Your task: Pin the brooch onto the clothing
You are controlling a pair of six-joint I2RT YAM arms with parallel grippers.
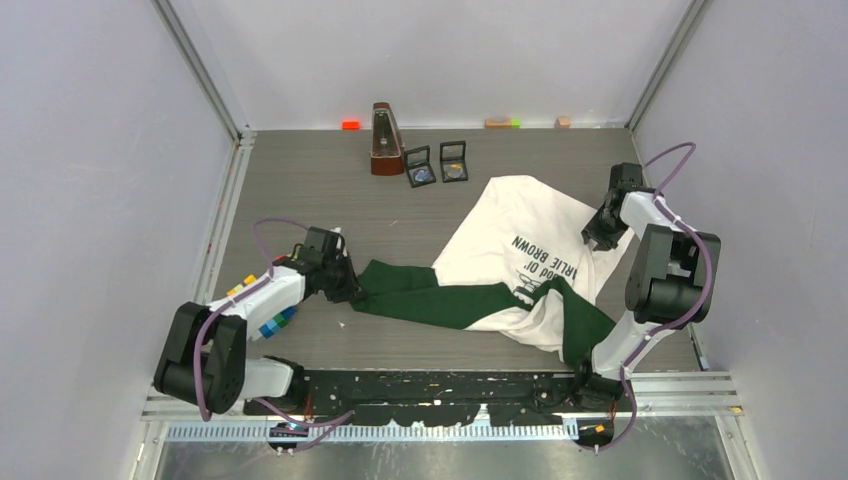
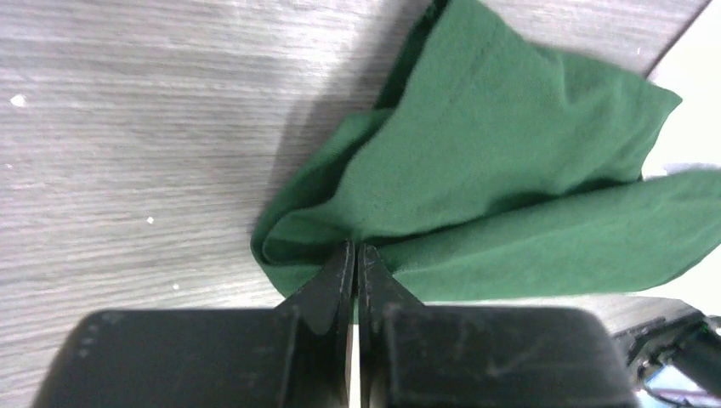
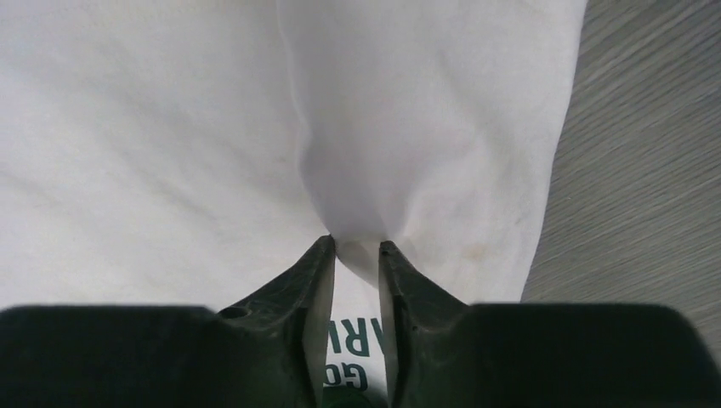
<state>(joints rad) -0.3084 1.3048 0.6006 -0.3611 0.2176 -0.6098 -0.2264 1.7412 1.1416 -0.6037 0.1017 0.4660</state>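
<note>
Left claw [image 2: 355, 255]: closed on the bunched end of the dark green sleeve [image 2: 510, 170]. Right claw [image 3: 357, 246]: closing on a raised fold of white cloth, with the jaws nearly together and the fabric between them.

We find the T-shirt [image 1: 520, 250] crumpled on the table [image 1: 300, 190], nearer the arms than the metronome [image 1: 384, 140] and to its right. The one sleeve stretches across to a point nearer than the metronome and slightly to its left. The lettering is partly folded under. Two small black cases [image 1: 420, 167] stand just beside the metronome. What they hold is too small to tell, and we see no brooch elsewhere.

In our judgement the step in hand is spreading the garment, and pinning has not begun. We recommend that the claws pull apart low and evenly until the printed chest lies flat. They should let go only once the wrinkles are out. A high pull risks the cloth slipping free.

The left arm [image 1: 250, 300] lies low, its forearm reaching towards the metronome. The right arm [image 1: 660, 260] stands folded with the elbow raised, its wrist bent down onto the shirt edge farthest from the metronome.
</note>
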